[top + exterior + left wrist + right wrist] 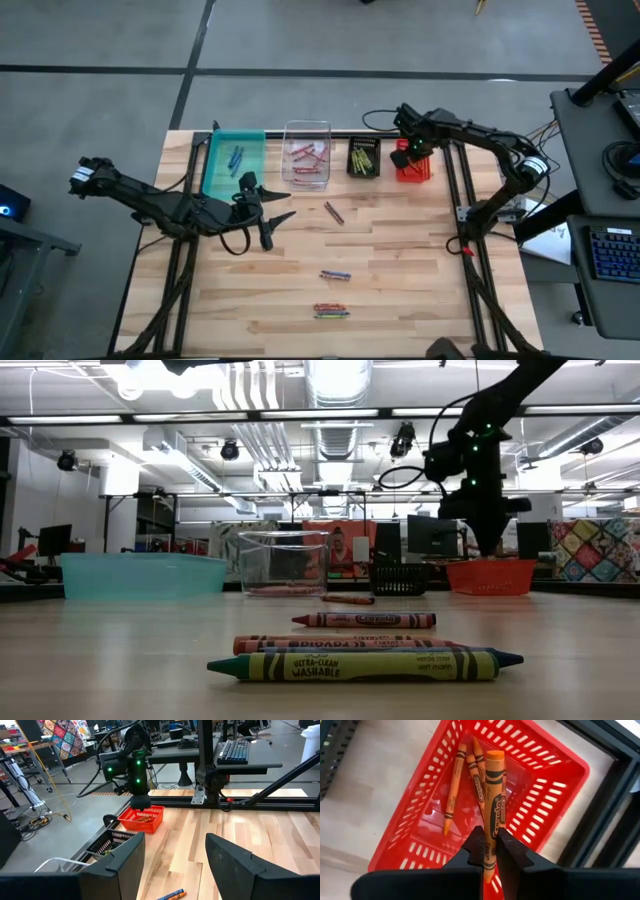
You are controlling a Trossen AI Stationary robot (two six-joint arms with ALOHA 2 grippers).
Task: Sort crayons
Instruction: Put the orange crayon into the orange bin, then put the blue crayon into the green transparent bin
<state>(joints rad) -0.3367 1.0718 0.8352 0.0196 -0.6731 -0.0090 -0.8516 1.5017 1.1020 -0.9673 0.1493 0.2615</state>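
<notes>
My right gripper hangs over the red bin at the table's far right, shut on an orange crayon. Several orange crayons lie on the bin's floor. My left gripper stands open above the table's left middle, near the teal bin, with nothing between its fingers. Loose crayons lie flat on the table: two near the clear bin, two at mid table, and a small bunch nearer the front edge. My right gripper pinches the orange crayon between its two fingers on the wrapper near its pointed end. The fingers come from above, pointing down. The crayon runs along them and sticks out past the fingertips, pointed end downward over the inside of the red bin.
A black bin with yellow crayons stands between the clear bin and the red one. The clear bin holds red crayons, the teal bin blue ones. Black frame rails run along the table's right edge, close to the red bin.
</notes>
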